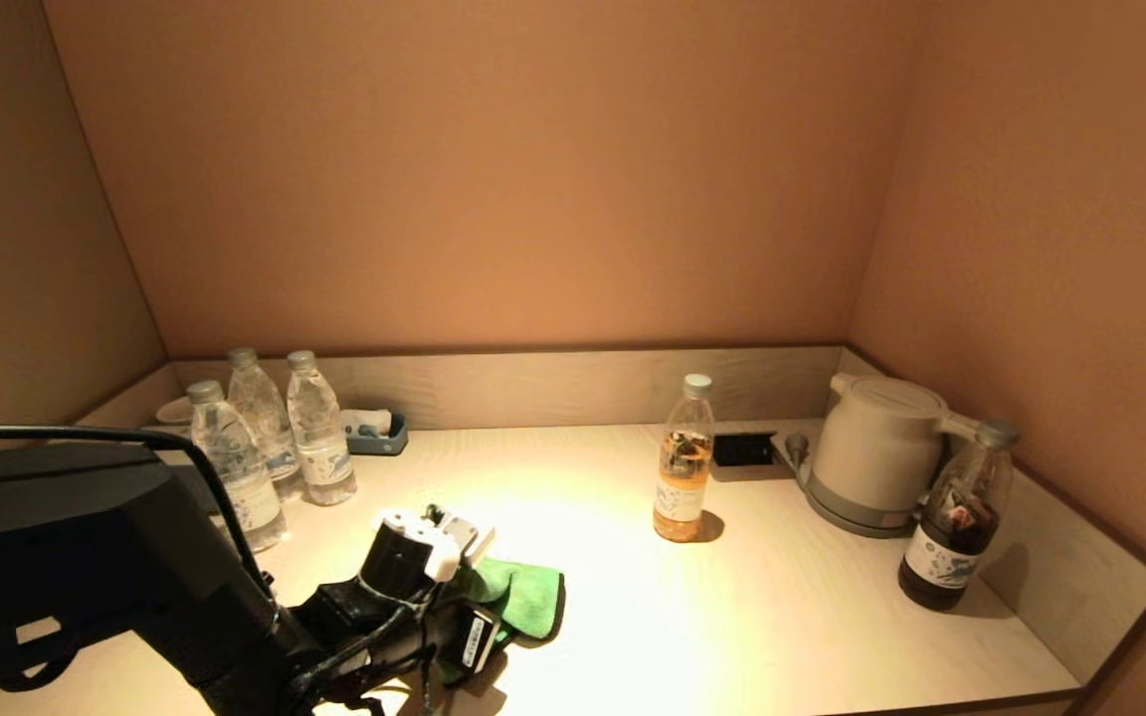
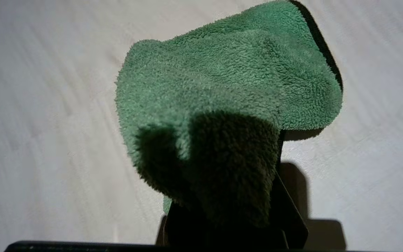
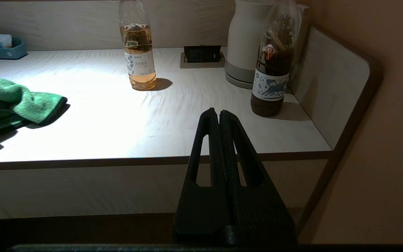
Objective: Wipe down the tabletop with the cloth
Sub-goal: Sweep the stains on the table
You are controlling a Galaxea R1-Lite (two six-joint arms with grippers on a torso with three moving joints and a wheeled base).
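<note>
A green fluffy cloth [image 1: 525,595] lies bunched on the pale tabletop [image 1: 792,617] at the front left. My left gripper [image 1: 464,622] is low over the table and shut on the cloth's near end. In the left wrist view the cloth [image 2: 229,80] drapes over the dark fingers [image 2: 290,214] and hides their tips; its far part rests on the table. My right gripper [image 3: 219,112] is shut and empty, parked in front of the table's front edge at the right. The cloth's edge also shows in the right wrist view [image 3: 23,101].
Three water bottles [image 1: 265,438] and a small blue tray [image 1: 379,435] stand at the back left. A bottle of amber tea [image 1: 682,462] is mid-table. A socket [image 1: 742,449], white kettle [image 1: 871,452] and dark bottle [image 1: 956,517] stand at the right. Walls enclose three sides.
</note>
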